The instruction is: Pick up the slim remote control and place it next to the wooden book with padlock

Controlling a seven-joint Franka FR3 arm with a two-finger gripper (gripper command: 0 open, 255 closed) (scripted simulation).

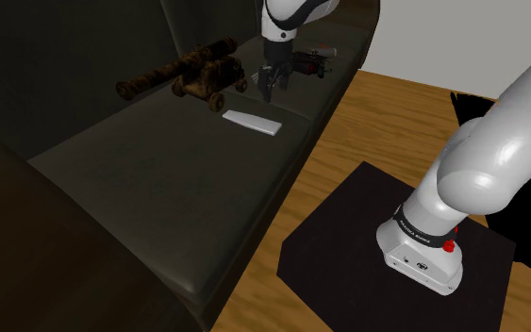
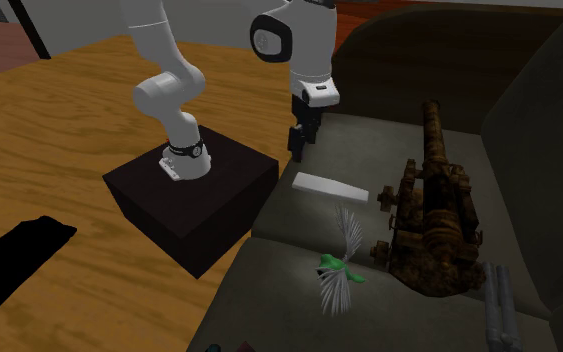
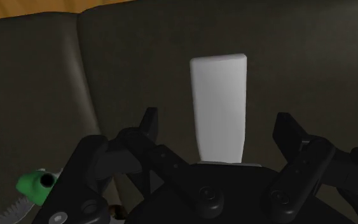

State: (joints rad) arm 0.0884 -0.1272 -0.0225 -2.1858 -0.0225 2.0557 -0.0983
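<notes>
Gripper [image 3: 219, 121] sits closest to the wrist lens: jaws stand wide apart, clasping nothing and touching nothing. Beyond them, on the dark sofa [image 1: 150, 198] seat, I see the slim white remote [image 3: 219, 105] lying flat, its long axis running away from the hand and lined up with the gap. In the shoulder view the gripper [image 1: 271, 90] hangs above the cushion, with the remote [image 1: 252, 123] near it toward that view's lower left, not in contact. Rusty brown cannon model [image 1: 192, 77] stands near the remote, on the backrest side. Green-and-white winged figure lies by the cannon's wheels, apart from the remote. Small dark object with red bits [image 1: 312, 58] lies beyond the gripper; I cannot tell what it is.
</notes>
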